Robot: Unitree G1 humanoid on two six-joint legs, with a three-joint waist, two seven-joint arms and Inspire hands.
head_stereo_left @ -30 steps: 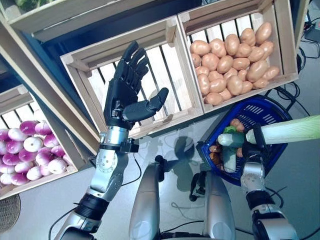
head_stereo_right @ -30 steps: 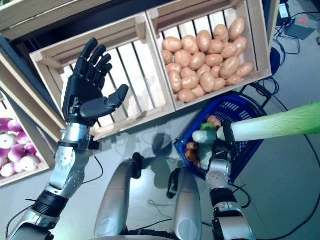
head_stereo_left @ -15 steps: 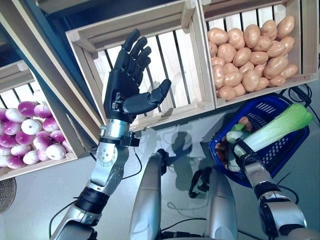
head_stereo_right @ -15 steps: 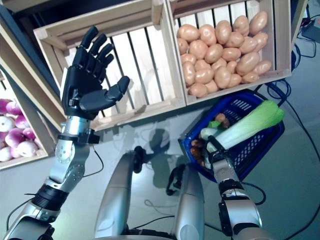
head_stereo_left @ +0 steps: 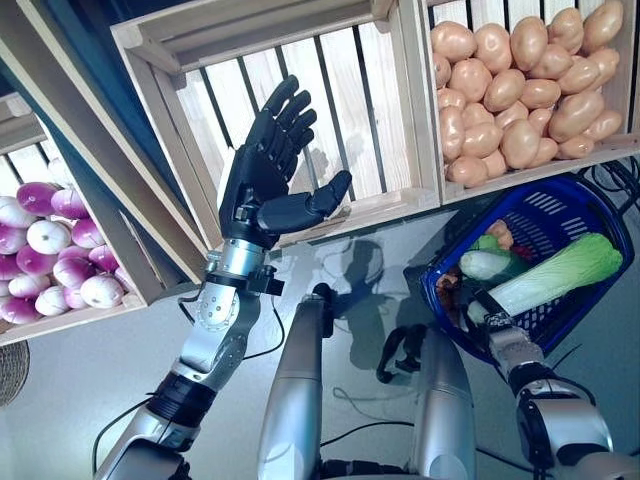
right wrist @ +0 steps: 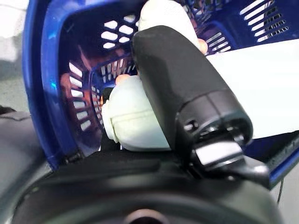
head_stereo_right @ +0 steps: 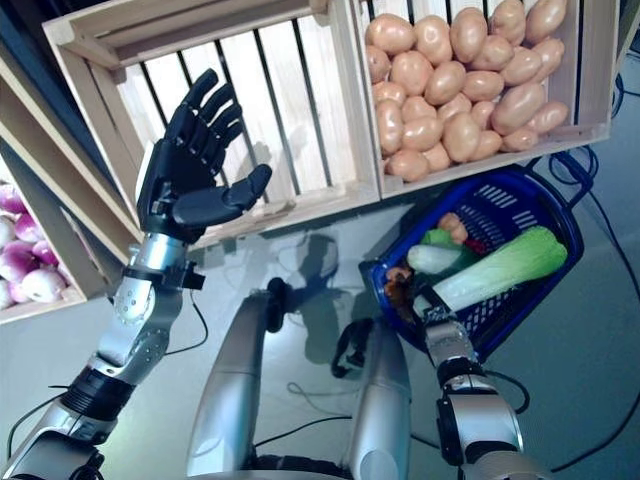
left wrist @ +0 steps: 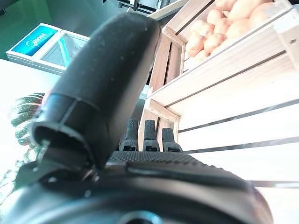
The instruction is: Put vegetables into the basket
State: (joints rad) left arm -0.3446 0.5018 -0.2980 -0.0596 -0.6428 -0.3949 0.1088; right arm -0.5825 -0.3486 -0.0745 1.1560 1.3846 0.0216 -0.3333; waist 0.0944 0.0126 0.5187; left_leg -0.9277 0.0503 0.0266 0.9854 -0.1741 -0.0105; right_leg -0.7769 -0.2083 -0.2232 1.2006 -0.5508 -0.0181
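Observation:
A long leek (head_stereo_left: 560, 268) with a white stalk and a pale green top lies slanted across the blue plastic basket (head_stereo_left: 548, 205) on the floor at the lower right. My right hand (head_stereo_left: 488, 306) is shut on its white root end (right wrist: 133, 122), and my thumb (right wrist: 187, 88) is curled over the stalk just inside the basket's near wall. A white-and-green vegetable (head_stereo_left: 487, 263) and some orange ones (head_stereo_left: 500, 234) lie in the basket under the leek. My left hand (head_stereo_left: 262, 178) is raised before the empty middle crate, fingers spread and holding nothing.
The slatted middle crate (head_stereo_left: 330, 90) holds nothing. A crate of potatoes (head_stereo_left: 520, 80) stands behind the basket at the upper right. A lower crate of purple-white turnips (head_stereo_left: 50, 260) sits at the left. Grey floor lies between the crates and the basket.
The leek has swung down from pointing out sideways above the basket to lying across it, still in my right hand. The camera has shifted. My left hand stays raised and open.

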